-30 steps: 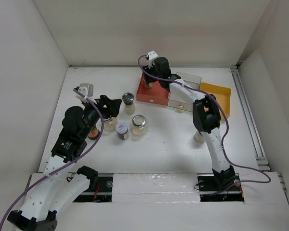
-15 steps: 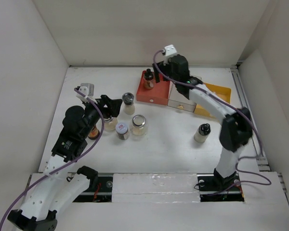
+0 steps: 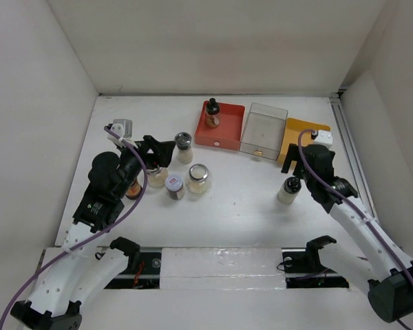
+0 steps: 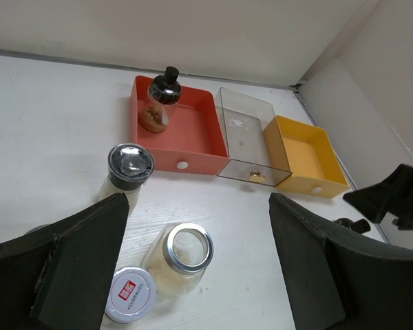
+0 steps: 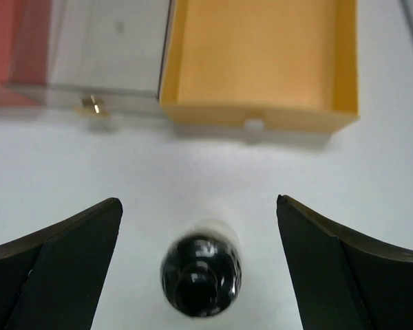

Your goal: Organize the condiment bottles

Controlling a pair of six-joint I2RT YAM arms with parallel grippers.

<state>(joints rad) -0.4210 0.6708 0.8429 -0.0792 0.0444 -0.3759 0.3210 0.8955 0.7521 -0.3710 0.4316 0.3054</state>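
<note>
The right pincer [image 5: 197,206] is seen spread wide and empty. A black-capped bottle [image 5: 201,268] is caught upright between its fingers, untouched, with the yellow tray [image 5: 261,62] and clear tray [image 5: 103,48] ahead. The left pincer [image 4: 198,205] is likewise held open with nothing gripped. A silver-rimmed jar [image 4: 182,258] and a white-capped bottle [image 4: 129,294] are framed low between its fingers, and a dark-capped shaker [image 4: 129,168] is just ahead. Farther ahead, a black-stoppered bottle [image 4: 162,103] is stood in the red tray [image 4: 193,155]. Only from overhead are a pale bottle [image 3: 156,177] and an orange-filled bottle [image 3: 133,187] revealed, tucked beneath the left pincer.
</note>
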